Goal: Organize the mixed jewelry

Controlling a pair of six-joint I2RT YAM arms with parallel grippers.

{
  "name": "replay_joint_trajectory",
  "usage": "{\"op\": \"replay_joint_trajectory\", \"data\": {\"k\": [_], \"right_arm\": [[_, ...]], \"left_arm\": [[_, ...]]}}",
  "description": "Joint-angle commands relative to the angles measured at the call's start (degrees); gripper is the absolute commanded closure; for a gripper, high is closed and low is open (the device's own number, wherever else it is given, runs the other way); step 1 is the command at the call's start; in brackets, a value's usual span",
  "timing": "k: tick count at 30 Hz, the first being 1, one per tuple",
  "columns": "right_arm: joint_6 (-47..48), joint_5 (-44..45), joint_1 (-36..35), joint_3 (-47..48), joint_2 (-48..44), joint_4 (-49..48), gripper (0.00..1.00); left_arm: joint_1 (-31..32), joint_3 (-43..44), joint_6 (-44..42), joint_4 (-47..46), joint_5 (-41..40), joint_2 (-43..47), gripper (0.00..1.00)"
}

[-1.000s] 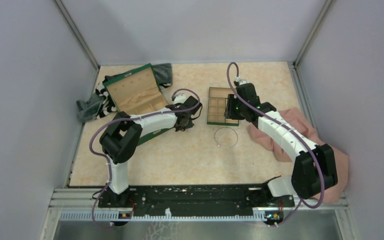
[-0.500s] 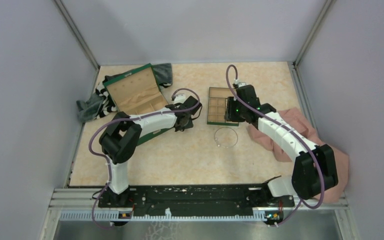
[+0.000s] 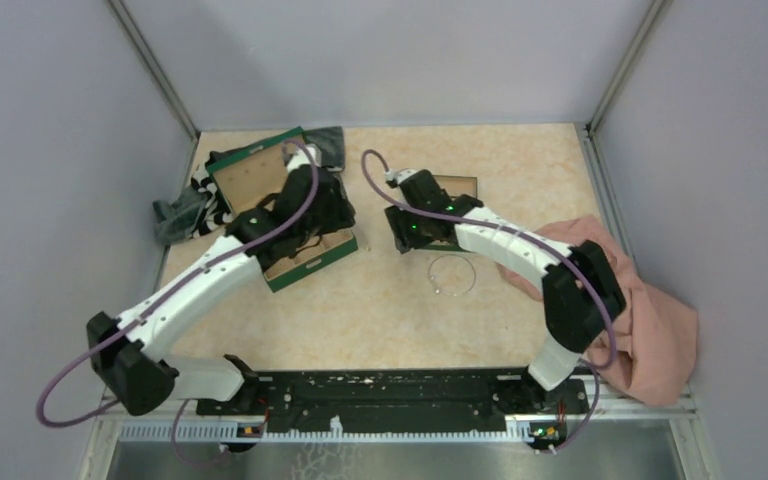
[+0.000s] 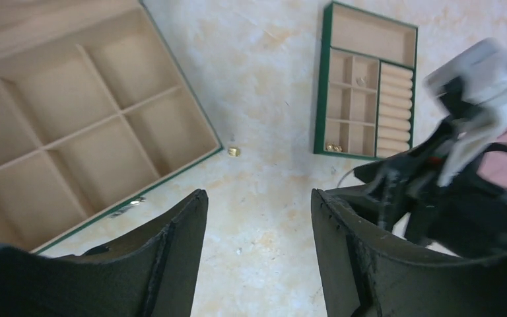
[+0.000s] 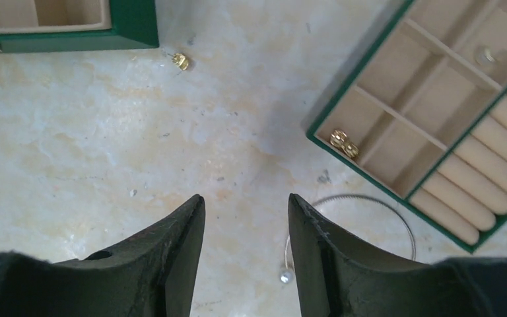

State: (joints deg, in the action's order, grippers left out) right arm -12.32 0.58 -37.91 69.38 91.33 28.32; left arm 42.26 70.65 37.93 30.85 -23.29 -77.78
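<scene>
Right hand hovers low over the surface, fingers moderately parted, holding nothing. A loose gold earring lies ahead and to its left, just off the wall of the large green box. The wire hoop lies beside its right finger, against the small compartment tray, which holds a gold pair. Left hand, also parted and empty, has the earring almost straight ahead, but it is higher up, so the right is probably the better-placed arm.

Pale grey walls enclose a beige marbled tabletop edged by metal rails.
</scene>
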Motion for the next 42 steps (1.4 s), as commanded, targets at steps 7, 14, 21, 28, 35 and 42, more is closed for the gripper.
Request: {"op": "replay_joint_trajectory", "data": {"k": [7,14,21,28,35,42], "right_arm": [[12.84,-3.58,-4.93,16.42,19.30,-1.21,0.47],[14.47,-5.28,-5.46,21.15,26.70,-2.35,0.46],[13.12,-6.90,-5.67,19.85,28.06,-6.21,0.48],[13.39,-5.69,-6.27,19.81,29.94,-8.09,0.50],[13.10,-4.98,-6.52,19.94,31.37,-9.21,0.55],[12.76,-4.70,-6.51,19.68,31.61,-9.53,0.68]], "left_arm": [[-19.37,-8.94,-3.71,7.44,7.71,15.40,0.32],[-20.51,-9.54,-3.45,9.84,5.86,16.69,0.30],[-22.33,-9.72,-4.44,10.71,5.23,17.23,0.28],[-30.89,-9.06,-8.21,12.18,9.03,18.18,0.22],[-35.03,-8.60,-8.76,12.96,10.12,18.82,0.15],[-35.93,-8.84,-8.67,12.99,11.49,19.32,0.02]]}}
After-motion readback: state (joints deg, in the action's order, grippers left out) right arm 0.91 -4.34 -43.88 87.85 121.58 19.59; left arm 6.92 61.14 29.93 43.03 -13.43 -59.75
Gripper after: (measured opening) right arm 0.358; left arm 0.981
